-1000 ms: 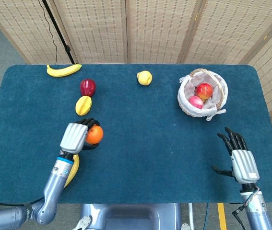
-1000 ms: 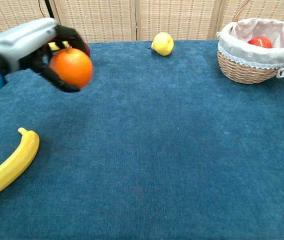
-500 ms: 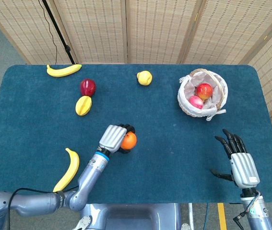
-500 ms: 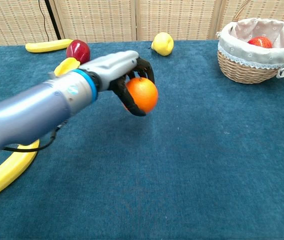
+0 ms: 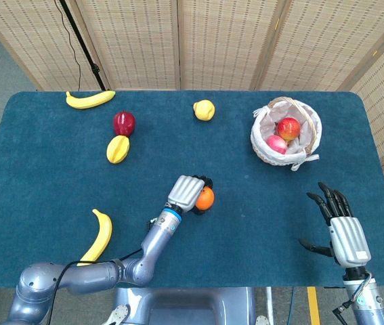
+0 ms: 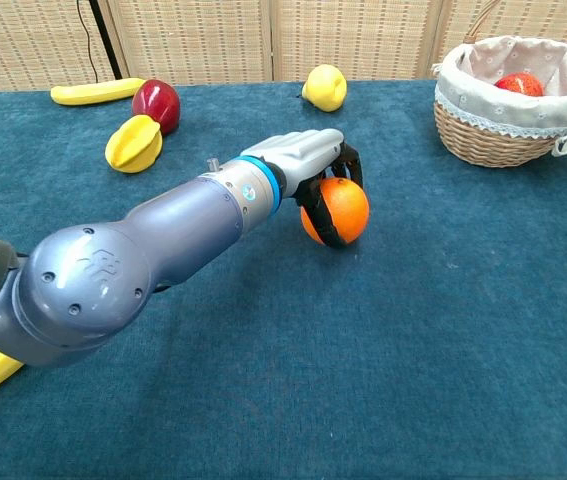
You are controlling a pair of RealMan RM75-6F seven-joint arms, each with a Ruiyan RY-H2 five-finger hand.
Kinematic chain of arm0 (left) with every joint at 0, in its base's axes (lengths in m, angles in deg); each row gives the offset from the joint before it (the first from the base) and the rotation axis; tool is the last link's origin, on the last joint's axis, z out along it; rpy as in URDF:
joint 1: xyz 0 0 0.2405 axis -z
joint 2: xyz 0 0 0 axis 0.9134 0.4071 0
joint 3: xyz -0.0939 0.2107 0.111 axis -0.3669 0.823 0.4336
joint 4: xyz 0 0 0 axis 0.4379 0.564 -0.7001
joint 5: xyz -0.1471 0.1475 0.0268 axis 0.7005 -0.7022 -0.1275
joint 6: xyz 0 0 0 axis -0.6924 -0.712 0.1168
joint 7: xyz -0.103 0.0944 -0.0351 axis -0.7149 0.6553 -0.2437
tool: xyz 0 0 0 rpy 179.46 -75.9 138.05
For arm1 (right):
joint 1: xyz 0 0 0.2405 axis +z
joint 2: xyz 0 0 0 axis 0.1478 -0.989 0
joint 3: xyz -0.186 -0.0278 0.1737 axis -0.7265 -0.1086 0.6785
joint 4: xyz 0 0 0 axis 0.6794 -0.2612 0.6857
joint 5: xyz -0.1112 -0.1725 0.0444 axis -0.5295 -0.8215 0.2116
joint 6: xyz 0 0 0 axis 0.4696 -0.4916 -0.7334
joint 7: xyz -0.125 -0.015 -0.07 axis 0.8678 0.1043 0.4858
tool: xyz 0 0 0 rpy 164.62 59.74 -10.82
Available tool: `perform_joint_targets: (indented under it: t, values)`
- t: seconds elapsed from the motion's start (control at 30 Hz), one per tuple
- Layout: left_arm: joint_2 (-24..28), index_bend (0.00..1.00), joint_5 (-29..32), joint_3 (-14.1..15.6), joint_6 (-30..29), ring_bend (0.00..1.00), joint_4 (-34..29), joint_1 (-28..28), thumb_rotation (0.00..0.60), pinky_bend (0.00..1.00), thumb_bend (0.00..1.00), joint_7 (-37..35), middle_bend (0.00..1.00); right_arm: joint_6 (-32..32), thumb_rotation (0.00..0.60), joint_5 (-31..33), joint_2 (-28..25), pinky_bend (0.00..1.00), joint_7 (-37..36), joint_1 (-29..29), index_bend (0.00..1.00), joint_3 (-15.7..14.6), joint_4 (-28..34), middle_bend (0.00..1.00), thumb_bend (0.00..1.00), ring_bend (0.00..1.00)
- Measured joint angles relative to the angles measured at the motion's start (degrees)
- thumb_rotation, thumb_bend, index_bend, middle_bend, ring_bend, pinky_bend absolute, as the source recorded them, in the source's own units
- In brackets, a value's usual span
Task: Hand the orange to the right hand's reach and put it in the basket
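over blue table (image 5: 43, 169), left hand (image 5: 186, 193) has fingers around orange (image 5: 205, 198) from the side.

On the blue table cloth (image 5: 49, 183) you have one banana (image 5: 90, 99) at the far left edge, with a dark red apple (image 5: 124, 123) near it and a yellow star fruit (image 5: 118, 149) just in front of that apple, the two almost touching. A yellow pear-like fruit (image 5: 204, 110) sits alone at the far middle, well apart from the rest. A second banana (image 5: 97, 236) lies near your front left edge, and woven screens (image 5: 219, 40) stand behind the table.
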Motion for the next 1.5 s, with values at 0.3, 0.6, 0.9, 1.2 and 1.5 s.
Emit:
perform_joint_targets:
  t: [0.3,0.6,0.9,1.2,1.5]
  values:
    - [6.1,0.08,6.3,1.3,-0.3,0.0,-9.2,0.3,0.6,0.05,0.0,6.2,0.0,-0.5,0.6,0.2,0.2,0.0,0.2,0.2,0.15,0.0,0.0,0.0,0.0,0.0]
    - [11.6,0.07,8.5,2.3,-4.8,0.0,-17.0,0.0,0.6,0.05,0.0,8.7,0.0,-1.3,0.6,1.1,0.5,0.0,-0.5,0.5,0.15,0.2,-0.7,0.0,0.0,0.0]
    - [24.3,0.04,6.6,7.0,-13.2,0.0,-35.5,-5.8,0.6,0.05,0.0,11.5,0.0,-1.9,0.6,3.8,1.6,0.0,0.4,0.8,0.06,1.4,-2.6,0.0,0.0,0.0]
    - [41.5,0.0,-8.4,17.8,-25.8,0.0,-48.6,-21.0,0.6,0.05,0.0,5.0,0.0,-3.1,0.6,5.5,4.1,0.0,4.3,1.7,0.0,1.9,-3.4,0.0,0.0,0.0]
    - [47.7,0.0,-20.9,28.0,-36.6,0.0,-47.9,-35.0,0.6,0.05,0.0,-6.8,0.0,-10.5,0.6,7.2,5.6,0.0,7.8,5.0,0.0,1.0,-1.6,0.0,0.0,0.0]
